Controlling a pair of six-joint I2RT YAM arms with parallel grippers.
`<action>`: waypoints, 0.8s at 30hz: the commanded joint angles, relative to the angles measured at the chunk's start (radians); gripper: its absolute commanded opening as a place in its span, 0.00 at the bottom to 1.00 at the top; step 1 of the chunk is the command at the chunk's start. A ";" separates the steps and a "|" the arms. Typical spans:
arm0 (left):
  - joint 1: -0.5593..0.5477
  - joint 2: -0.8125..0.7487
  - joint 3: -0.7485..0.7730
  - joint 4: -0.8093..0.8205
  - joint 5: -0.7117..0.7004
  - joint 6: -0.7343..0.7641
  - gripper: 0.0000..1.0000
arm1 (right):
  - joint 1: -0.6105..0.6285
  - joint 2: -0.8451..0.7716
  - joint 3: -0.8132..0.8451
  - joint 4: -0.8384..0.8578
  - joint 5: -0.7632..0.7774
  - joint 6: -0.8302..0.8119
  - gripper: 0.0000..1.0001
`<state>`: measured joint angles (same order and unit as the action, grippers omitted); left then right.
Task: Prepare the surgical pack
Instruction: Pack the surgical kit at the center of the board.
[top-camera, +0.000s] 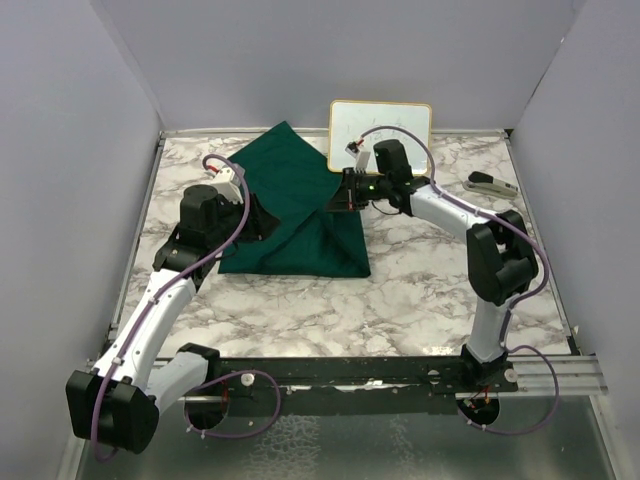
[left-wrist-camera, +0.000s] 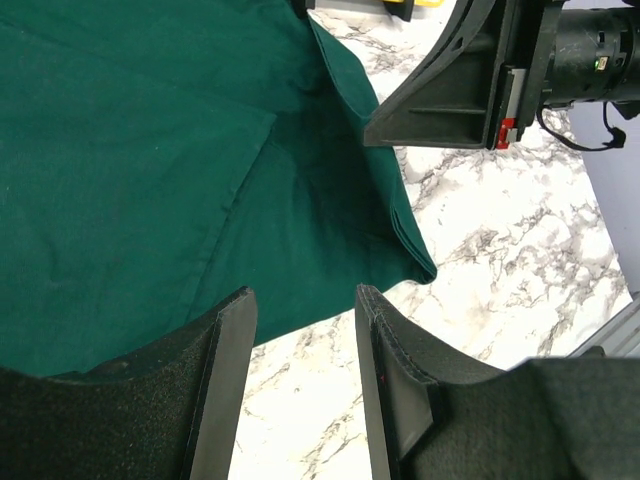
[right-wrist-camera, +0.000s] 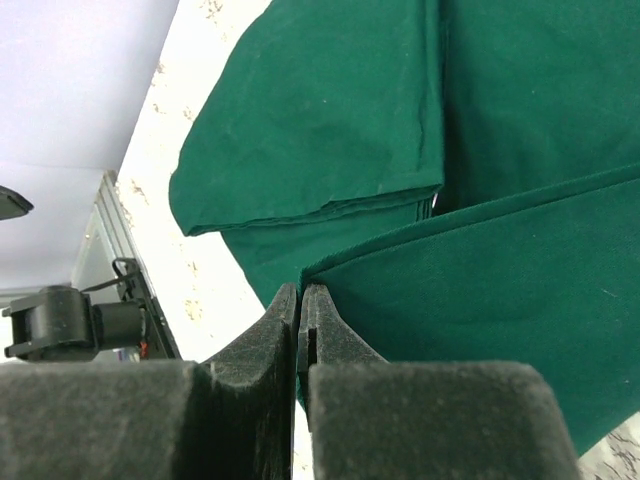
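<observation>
The surgical pack shows as a dark green cloth (top-camera: 295, 215), folded over itself on the marble table (top-camera: 420, 290). My right gripper (top-camera: 343, 193) is shut on a corner of the cloth and holds that flap raised; in the right wrist view the cloth (right-wrist-camera: 480, 300) edge runs straight into the closed gripper (right-wrist-camera: 299, 290). At the cloth's left side my left gripper (top-camera: 262, 224) is open. In the left wrist view its fingers (left-wrist-camera: 232, 330) stand apart with their tips over the cloth near its edge, with nothing between them.
A gold-framed whiteboard (top-camera: 380, 135) leans against the back wall behind the right wrist. A small grey and black object (top-camera: 490, 183) lies at the back right. Grey walls close in the left, back and right sides. The right gripper's black body (left-wrist-camera: 450, 90) hangs close above the cloth's corner.
</observation>
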<state>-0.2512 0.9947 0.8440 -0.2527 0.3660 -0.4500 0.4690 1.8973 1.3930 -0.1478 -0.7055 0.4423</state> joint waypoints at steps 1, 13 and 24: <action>-0.003 -0.010 0.021 -0.002 -0.022 0.002 0.47 | 0.010 -0.007 -0.042 0.092 -0.043 0.051 0.01; -0.003 0.013 0.004 0.032 -0.004 -0.018 0.47 | 0.067 -0.020 -0.172 0.255 -0.093 0.147 0.01; -0.003 0.012 0.012 0.025 -0.008 -0.023 0.47 | 0.084 0.067 -0.027 0.274 -0.086 0.208 0.01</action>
<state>-0.2512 1.0084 0.8440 -0.2481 0.3649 -0.4644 0.5419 1.9255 1.2964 0.0845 -0.7799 0.6056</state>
